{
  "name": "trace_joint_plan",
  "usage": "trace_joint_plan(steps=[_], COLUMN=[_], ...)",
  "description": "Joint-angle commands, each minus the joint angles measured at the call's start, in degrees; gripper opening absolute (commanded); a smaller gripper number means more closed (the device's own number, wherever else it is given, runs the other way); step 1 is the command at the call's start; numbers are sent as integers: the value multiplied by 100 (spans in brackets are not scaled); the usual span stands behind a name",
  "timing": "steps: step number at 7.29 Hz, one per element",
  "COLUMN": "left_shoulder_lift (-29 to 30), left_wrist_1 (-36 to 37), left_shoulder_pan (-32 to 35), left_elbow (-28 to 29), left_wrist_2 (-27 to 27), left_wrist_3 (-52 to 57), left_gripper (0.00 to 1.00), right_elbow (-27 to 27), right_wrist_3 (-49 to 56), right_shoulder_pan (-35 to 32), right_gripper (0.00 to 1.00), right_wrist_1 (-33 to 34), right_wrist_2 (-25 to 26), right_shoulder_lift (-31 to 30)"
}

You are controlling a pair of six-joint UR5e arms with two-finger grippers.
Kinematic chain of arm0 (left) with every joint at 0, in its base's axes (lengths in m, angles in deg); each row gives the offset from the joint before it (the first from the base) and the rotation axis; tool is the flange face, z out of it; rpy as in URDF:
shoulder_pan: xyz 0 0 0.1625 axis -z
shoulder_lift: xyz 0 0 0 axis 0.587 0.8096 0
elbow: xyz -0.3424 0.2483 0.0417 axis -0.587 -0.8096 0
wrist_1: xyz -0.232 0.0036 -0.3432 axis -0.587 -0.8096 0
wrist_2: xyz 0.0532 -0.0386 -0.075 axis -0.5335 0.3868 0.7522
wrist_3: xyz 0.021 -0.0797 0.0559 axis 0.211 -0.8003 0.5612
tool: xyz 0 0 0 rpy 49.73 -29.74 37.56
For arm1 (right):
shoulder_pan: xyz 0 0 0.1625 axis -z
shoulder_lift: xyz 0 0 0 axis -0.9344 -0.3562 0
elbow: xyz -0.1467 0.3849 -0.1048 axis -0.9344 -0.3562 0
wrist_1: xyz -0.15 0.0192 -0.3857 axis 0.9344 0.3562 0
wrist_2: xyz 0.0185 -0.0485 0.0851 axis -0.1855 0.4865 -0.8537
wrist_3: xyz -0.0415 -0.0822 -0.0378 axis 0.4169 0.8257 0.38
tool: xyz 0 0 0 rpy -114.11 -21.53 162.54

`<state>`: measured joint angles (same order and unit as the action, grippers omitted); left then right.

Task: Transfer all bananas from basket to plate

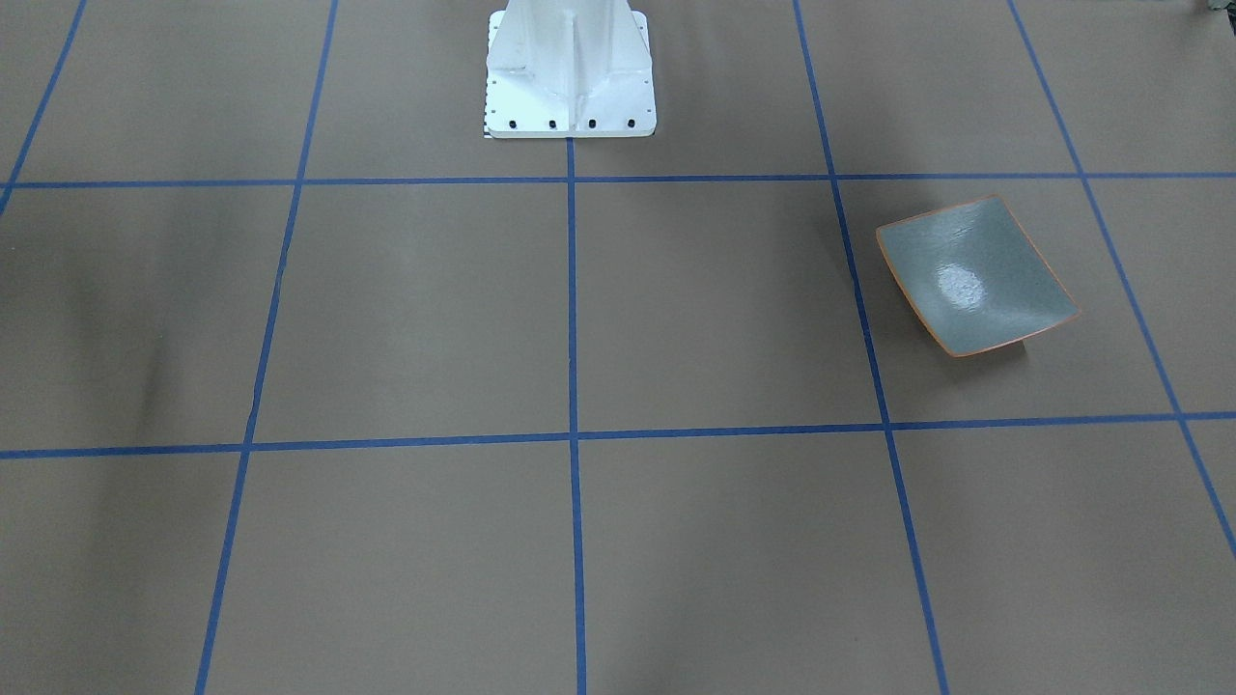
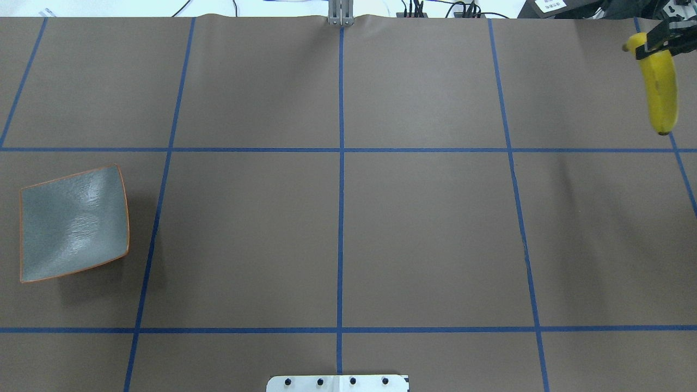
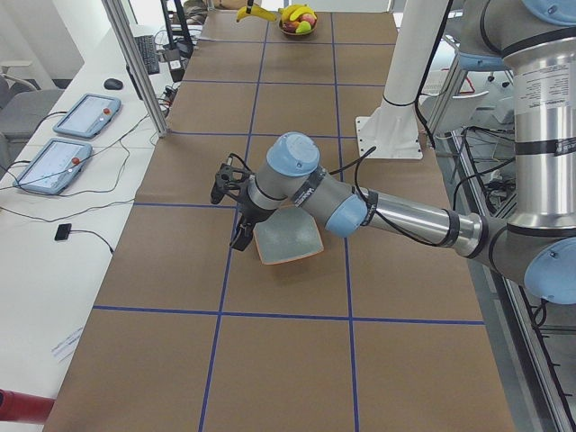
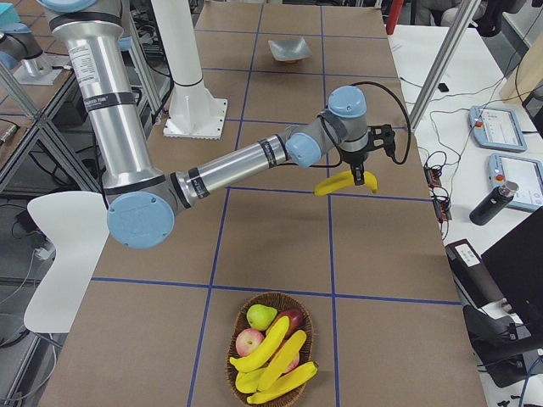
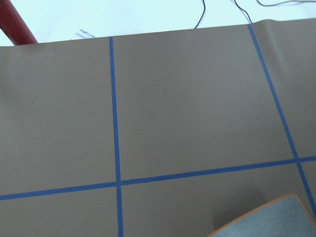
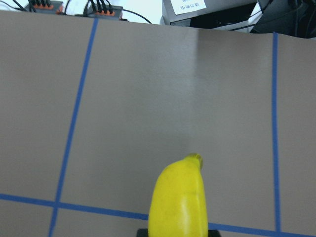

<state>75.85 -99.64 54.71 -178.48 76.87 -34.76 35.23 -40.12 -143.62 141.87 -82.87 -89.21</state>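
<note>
My right gripper (image 2: pixel 661 44) is shut on one yellow banana (image 2: pixel 660 92), which hangs above the table at the far right; it also shows in the exterior right view (image 4: pixel 344 182) and the right wrist view (image 6: pixel 178 202). Three more bananas (image 4: pixel 271 356) lie in the woven basket (image 4: pixel 270 296). The grey-green plate (image 2: pixel 73 223) with its orange rim sits empty at the left. My left gripper (image 3: pixel 238 236) hovers beside the plate (image 3: pixel 288 241); I cannot tell whether it is open or shut.
The basket also holds apples (image 4: pixel 249 341) and a pear (image 4: pixel 261 316). The white robot base (image 1: pixel 570 77) stands at the table's middle edge. Blue tape lines grid the brown table. Tablets and cables lie past the far edge.
</note>
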Motion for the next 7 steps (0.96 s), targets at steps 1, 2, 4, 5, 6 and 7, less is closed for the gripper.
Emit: trace_joint_plan(steps=[1,2,4,5,6,7], left_shoulder_lift=[235,524,965,1210,1665,2122], left_wrist_1=[-631,-666,-1392,-1622,-1624,-1642], left_shoulder_pan=[-309,-616,-1197,-1390,-1819,-2284], left_elbow=[54,10,28,28,1,62], left_wrist_2=[236,255,202,202,228,194], left_wrist_3=[-184,-610,-2512,-3087,-3467,-4037], left_gripper=[100,100,100,100,100,100], right_elbow=[16,51,462,525,560,569], right_wrist_3=[-1882,-2672,-3862,-4127,-4487,-4743], right_shoulder_pan=[749,1012,1942,2251,2463,2605], right_gripper=[0,0,0,0,0,0], right_wrist_1=[-910,-1149,-1169,-1169,-1169,-1169], right_wrist_2=[343,475,1272,1354,1364,1373], right_shoulder_lift=[364,635,1032,1286,1471,1629])
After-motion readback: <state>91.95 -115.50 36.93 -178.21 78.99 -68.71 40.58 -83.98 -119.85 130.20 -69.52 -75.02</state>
